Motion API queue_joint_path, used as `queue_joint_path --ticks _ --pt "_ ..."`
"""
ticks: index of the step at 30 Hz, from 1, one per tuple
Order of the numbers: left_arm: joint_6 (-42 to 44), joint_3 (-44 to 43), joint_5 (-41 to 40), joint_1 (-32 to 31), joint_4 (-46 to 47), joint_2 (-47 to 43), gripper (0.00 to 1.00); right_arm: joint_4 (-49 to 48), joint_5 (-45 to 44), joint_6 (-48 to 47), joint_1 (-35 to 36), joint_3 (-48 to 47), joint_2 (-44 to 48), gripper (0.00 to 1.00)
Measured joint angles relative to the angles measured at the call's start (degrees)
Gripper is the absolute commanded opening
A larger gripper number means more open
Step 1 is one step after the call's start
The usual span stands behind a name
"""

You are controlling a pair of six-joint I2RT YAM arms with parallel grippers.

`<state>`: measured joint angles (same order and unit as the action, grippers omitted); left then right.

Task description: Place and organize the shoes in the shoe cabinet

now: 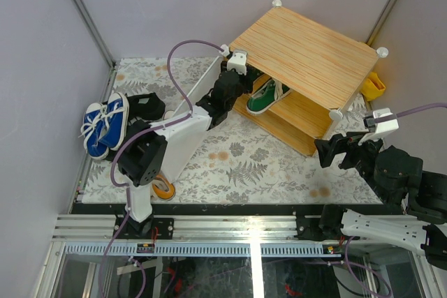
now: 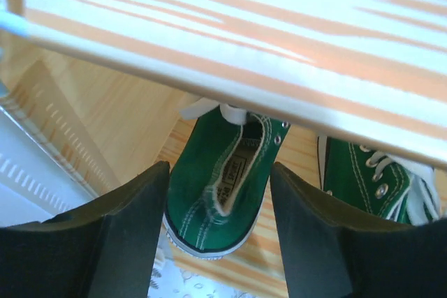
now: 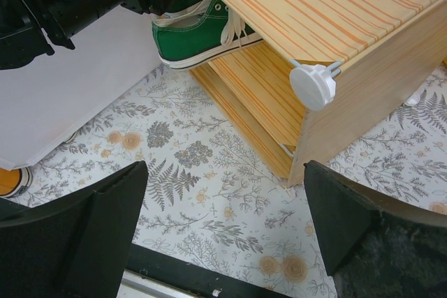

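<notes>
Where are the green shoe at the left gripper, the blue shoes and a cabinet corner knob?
green shoe [image 2: 190,200]: left wrist view, green canvas side.
blue shoes [image 1: 105,123]: top external view, middle of the pair.
cabinet corner knob [image 3: 312,86]: right wrist view, white round face.

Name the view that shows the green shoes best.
Left wrist view: both green shoes sit close up on the shelf, partly hidden under the cabinet top. Right wrist view shows one in side profile, farther off; top external shows only one, jutting out from under the top.
</notes>
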<state>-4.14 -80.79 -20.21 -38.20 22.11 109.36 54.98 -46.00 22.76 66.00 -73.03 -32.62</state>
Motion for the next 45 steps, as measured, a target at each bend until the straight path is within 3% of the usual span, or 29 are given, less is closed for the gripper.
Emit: queue_joint_path --ticks 2,10,20,26,30,37,45 --pt "0.0 0.0 -0.4 0.0 1.1 0.1 0.78 0.0 0.0 0.2 0.0 0.0 0.0 1.0" --pt "-0.9 3.4 -0.9 0.0 3.2 -0.9 1.0 0.0 0.0 0.3 0.0 0.2 0.0 0.99" --pt "-2.2 15.1 3.4 -1.2 0.5 -16.0 0.99 0.0 0.1 0.3 0.0 0.7 0.0 0.99" --pt "-4.3 18.1 4.7 -1.1 -1.0 -24.2 0.86 0.0 0.2 0.3 0.0 1.1 0.0 1.0" --pt "-7.5 24.8 10.3 -1.1 -1.5 -28.8 0.82 0.0 0.2 0.3 0.0 1.1 0.0 1.0" --pt "-13.1 28.7 17.6 -3.0 -2.1 -30.3 0.83 0.0 0.2 0.3 0.0 1.4 0.0 1.0" --pt "-14.5 24.7 19.4 -5.7 -1.3 -25.6 0.8 -0.1 0.4 0.3 0.0 1.5 0.0 1.0"
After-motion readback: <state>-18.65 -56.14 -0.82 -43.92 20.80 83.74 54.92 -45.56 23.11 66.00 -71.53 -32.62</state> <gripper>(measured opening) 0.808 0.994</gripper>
